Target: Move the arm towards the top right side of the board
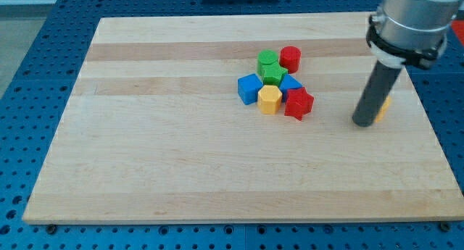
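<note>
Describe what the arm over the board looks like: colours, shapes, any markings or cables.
Only the arm's lower end shows, at the view's top right: a light grey rounded cylinder with a black ring band and a white collar beneath it. From that hangs a straight dark rod, matte and plain, ending in my tip. No cables, markings or pincer are visible. My tip is to the right of the block cluster, beside a partly hidden yellow block.

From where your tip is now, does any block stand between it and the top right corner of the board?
No block visibly blocks it. My tip is right of the cluster, and only a yellow block, mostly hidden behind the rod, sits close beside it. The top right corner lies beyond.
</note>
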